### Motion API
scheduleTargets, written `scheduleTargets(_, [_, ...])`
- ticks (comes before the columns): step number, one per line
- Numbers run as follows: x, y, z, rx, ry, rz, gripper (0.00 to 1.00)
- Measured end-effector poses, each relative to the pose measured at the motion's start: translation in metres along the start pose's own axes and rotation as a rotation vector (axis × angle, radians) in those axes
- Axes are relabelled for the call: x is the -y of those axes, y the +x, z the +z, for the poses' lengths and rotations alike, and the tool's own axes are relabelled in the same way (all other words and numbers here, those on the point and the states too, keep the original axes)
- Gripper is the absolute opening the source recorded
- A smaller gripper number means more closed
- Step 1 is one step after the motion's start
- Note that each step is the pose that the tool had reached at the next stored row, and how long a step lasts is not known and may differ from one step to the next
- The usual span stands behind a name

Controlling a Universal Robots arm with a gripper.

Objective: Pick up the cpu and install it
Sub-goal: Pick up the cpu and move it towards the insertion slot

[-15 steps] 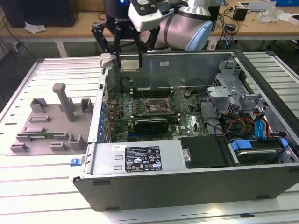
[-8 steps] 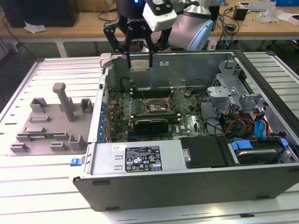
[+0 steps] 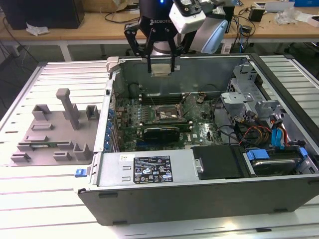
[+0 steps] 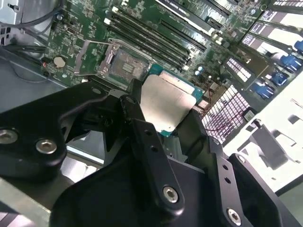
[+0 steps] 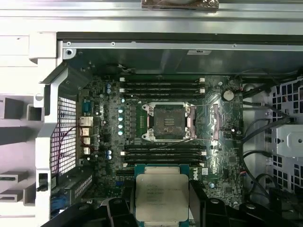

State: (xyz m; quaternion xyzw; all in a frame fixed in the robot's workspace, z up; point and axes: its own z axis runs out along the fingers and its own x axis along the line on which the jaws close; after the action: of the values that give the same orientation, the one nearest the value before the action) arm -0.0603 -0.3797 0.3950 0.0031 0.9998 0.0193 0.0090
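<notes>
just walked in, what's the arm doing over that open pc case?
The black gripper is shut on the small flat square silvery-topped cpu, holding it in the air above the open grey metal computer case. The dark metal-framed square socket on the green motherboard below is empty: the cpu is picked up, not yet installed.

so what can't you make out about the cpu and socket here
- cpu underside: faces away from both wrist views.
- cpu side edges: covered by the fingers of the claw in the exterior view.
- One cpu edge: cut off by the picture edge in the first wrist view.
- socket near edge: behind the claw and cpu in the second wrist view.
</notes>
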Motion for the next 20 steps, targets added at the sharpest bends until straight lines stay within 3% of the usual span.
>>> scheduleTargets(6, [0.0001, -0.0007, 0.0044, 0.0, 0.0001, 0.0, 0.55])
scheduleTargets(20, [0.0012, -0.0041, 0.0327, -0.0001, 0.0001, 0.0, 0.55])
